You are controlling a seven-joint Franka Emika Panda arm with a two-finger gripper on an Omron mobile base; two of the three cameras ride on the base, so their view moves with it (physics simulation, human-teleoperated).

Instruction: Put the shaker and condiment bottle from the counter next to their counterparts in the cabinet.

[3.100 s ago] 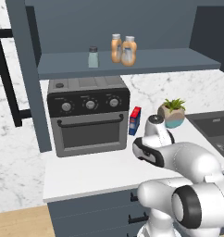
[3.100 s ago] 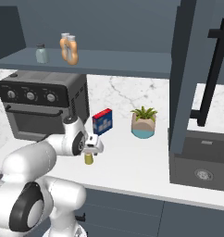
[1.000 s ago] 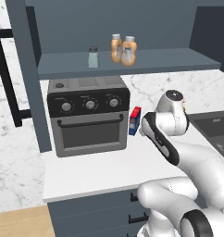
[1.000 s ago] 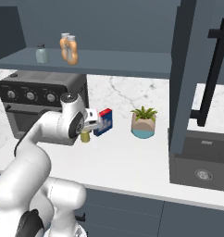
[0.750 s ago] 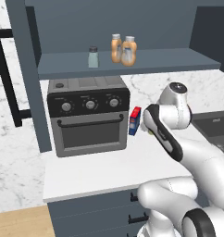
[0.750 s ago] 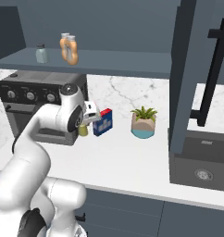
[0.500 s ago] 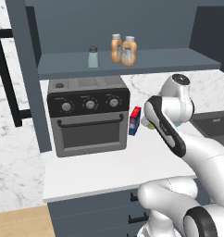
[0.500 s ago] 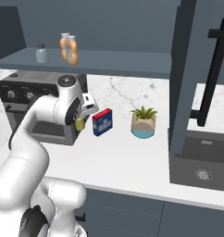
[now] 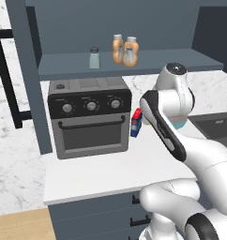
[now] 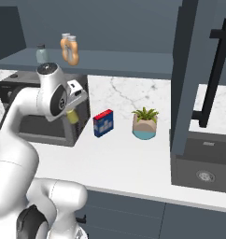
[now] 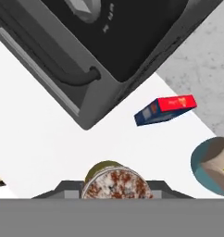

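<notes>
My gripper (image 10: pixel 74 111) is shut on the shaker (image 10: pixel 74 116), a small olive-yellow cylinder, and holds it in the air in front of the toaster oven's right side. In the hand view the shaker's speckled white and reddish-brown top sits between the fingertips, above the counter (image 11: pixel 35 139). On the cabinet (image 9: pixel 134 70) shelf stand a pale grey-blue shaker (image 9: pixel 94 57), a slim orange bottle (image 9: pixel 117 48) and, touching its right side, the squat condiment bottle (image 9: pixel 131 52). The raised arm hides the gripper in the left base view.
A dark toaster oven (image 9: pixel 89 117) stands on the counter under the shelf. A blue and red box (image 10: pixel 103 123) and a potted plant (image 10: pixel 145 123) are to its right. A sink (image 10: pixel 203 163) lies at the far right.
The arm has risen with the shaker, carrying it up from near the counter to the height of the oven's top. The grip has stayed shut on it.
</notes>
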